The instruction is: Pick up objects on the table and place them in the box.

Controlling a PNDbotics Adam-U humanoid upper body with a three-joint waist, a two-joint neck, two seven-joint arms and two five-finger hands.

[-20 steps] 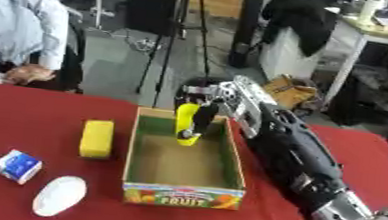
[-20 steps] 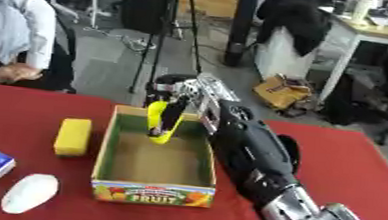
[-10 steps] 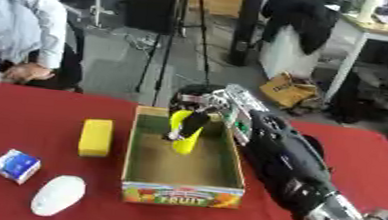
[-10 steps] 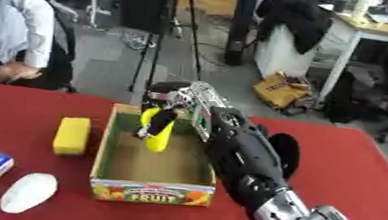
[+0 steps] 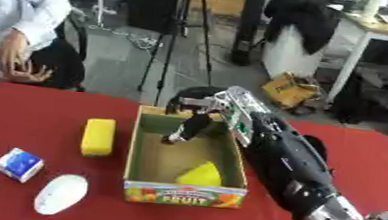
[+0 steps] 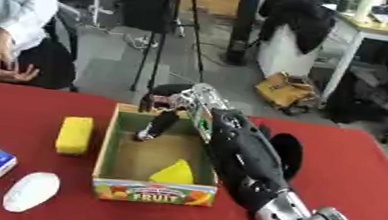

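The right hand (image 5: 199, 113) reaches over the far wall of the box (image 5: 143, 142), its fingers (image 5: 185, 129) spread open, one slanting down over the interior, the others reaching left along the far rim, with nothing held in them; a yellow object (image 5: 200, 174) lies on the box floor against the near wall, apart from the fingertips. Three things remain on the red table (image 5: 21, 112) to the box's left: a yellow block (image 5: 98, 136) just beside the box, a blue-and-white carton (image 5: 19, 164) nearer the table's edge, and a white oval object (image 5: 60, 193) at the front. The left hand shows in neither view. Likely hazards from this position: the fingers are close to the rim, so a sideways withdrawal rather than an upward one could catch the far or right wall and drag or tip the light cardboard box; the forearm (image 5: 290, 160) lies close along the right wall and could push it in the same way. A shifted box could nudge the yellow block, since the two lie so near. The white oval object looks smooth and rounded and may slip when grasped
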